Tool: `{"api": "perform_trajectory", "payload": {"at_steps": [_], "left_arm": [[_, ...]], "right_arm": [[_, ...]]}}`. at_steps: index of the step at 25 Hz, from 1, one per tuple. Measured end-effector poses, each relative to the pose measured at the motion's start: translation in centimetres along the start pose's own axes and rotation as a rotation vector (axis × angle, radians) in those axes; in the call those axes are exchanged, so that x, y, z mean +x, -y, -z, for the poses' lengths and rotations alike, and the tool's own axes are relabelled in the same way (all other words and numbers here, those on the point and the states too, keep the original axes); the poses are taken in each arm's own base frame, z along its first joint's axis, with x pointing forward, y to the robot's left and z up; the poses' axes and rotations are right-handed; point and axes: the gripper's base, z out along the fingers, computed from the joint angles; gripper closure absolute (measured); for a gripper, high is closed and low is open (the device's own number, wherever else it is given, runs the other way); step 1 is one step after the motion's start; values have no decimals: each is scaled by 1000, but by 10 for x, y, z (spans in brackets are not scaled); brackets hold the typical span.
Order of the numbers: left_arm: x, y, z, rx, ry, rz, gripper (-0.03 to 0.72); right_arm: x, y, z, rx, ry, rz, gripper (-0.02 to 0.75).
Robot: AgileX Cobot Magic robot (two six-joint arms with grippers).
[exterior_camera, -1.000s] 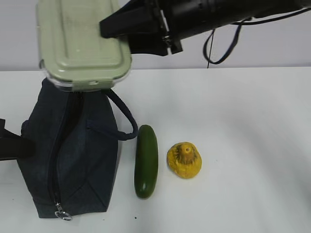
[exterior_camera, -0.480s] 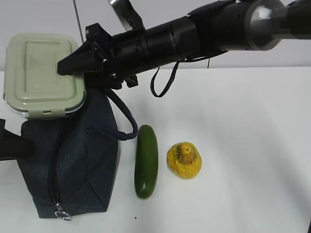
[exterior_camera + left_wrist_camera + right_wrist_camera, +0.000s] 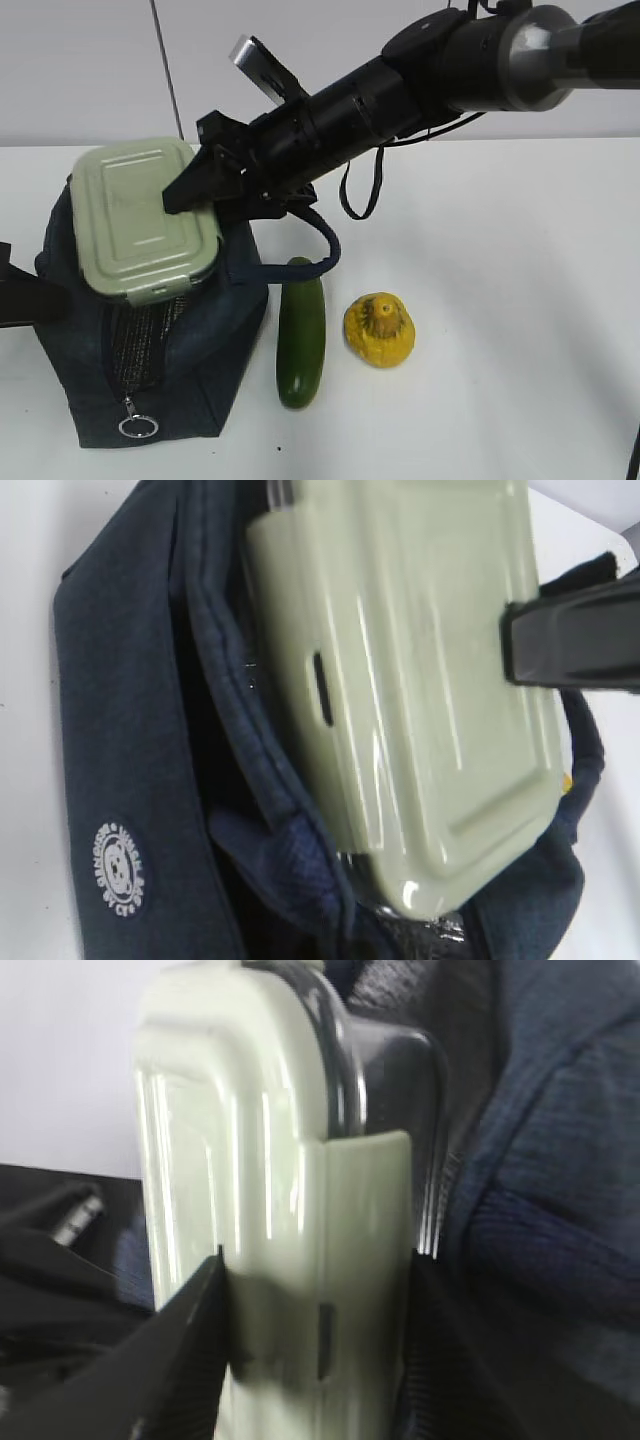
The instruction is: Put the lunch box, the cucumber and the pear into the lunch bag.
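The right pincer (image 3: 200, 190) is closed tight on one end of the lunch box (image 3: 140, 222), which sits tilted in the open top of the lunch bag (image 3: 170, 370), partly in. To do this well, I think the box should go down slowly and flat, so its corners do not catch on the bag's cloth edge, and the pincer should let go only when the box rests inside. The left pincer (image 3: 20, 300) is at the bag's side, but I cannot tell if it is open or closed; the cucumber (image 3: 300, 335) and the pear (image 3: 380, 330) wait on the worktop (image 3: 500, 350) beside the bag.
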Motion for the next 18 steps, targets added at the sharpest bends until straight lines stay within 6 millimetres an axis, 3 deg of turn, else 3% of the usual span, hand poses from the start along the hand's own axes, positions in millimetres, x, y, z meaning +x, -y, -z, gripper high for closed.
{"api": "perform_trajectory", "payload": {"at_steps": [9,18], "left_arm": [[-2,2,0,19,19,27,701],[-2,3,0,29,25,37,701]], "right_arm": [[13,17,3,182,-144,-14,353],[11,22,0,298,-113,-41,353]]}}
